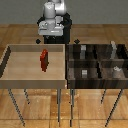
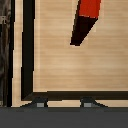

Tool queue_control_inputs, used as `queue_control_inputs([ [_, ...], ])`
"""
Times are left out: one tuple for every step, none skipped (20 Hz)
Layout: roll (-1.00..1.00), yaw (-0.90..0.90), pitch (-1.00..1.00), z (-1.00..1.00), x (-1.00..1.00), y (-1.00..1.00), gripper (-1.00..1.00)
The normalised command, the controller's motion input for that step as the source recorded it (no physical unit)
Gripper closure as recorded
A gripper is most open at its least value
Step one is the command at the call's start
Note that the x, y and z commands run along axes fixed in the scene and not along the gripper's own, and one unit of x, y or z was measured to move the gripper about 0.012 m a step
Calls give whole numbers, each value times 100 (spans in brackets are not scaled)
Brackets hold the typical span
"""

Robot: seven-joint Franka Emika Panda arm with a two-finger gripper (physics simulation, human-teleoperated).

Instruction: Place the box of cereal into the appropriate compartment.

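Gripper [image 2: 62,103] of mine looks open, I think. Red box of cereal [image 1: 44,60] stands in smooth light-wood tray [image 1: 10,62]; dark bin [image 1: 95,62] holds grey blocks [image 1: 85,73].

Dark bin — small grey blocks [image 1: 85,73]

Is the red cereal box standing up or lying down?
Standing up. The red cereal box rises tall and narrow from the floor of the light wooden tray, not lying flat.

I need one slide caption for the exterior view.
Red cereal box stands in the light-wood tray; the divided dark bin waits beside it.
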Motion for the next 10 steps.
queue_control_inputs([
  [0, 0, 0, 0, 0, 0, -100],
  [0, 0, 0, 0, 0, 0, -100],
  [0, 0, 0, 0, 0, 0, -100],
  [0, 0, 0, 0, 0, 0, -100],
  [0, 0, 0, 0, 0, 0, -100],
  [0, 0, 0, 0, 0, 0, -100],
  [0, 0, 0, 0, 0, -100, -100],
  [0, 0, 0, 0, 0, 0, -100],
  [0, 0, 0, 0, 0, -100, -100],
  [0, 0, 0, 0, 0, 0, -100],
])
